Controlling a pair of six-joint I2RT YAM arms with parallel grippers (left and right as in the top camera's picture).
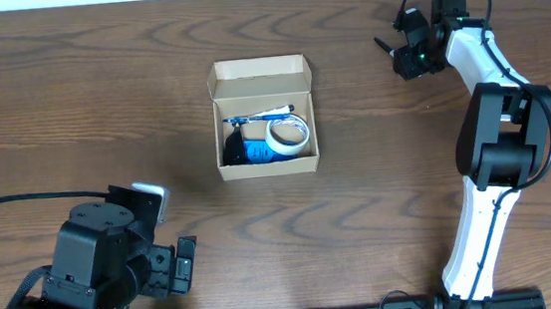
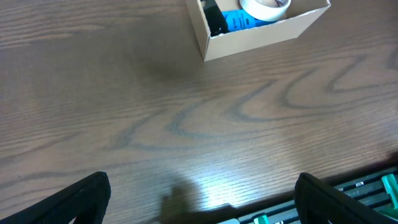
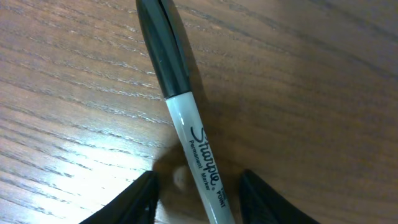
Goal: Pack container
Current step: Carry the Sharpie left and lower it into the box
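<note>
The container [image 1: 269,167] is a small tan cardboard box at the table's middle, with its flap lid [image 1: 258,71] open toward the far side. Inside lie a white tape roll [image 1: 288,135], a blue item [image 1: 255,152] and a pen [image 1: 268,112]. It also shows in the left wrist view [image 2: 261,37]. My right gripper [image 1: 405,55] is at the far right, open, with its fingers [image 3: 198,196] straddling a black-capped Sharpie marker [image 3: 186,118] that lies on the table. My left gripper [image 1: 169,246] is open and empty [image 2: 202,202] near the front left edge.
The marker's black end sticks out left of the right gripper [image 1: 383,42]. The table's front edge with a black rail [image 2: 367,186] lies just beyond the left fingers. Bare wood lies between the box and both grippers.
</note>
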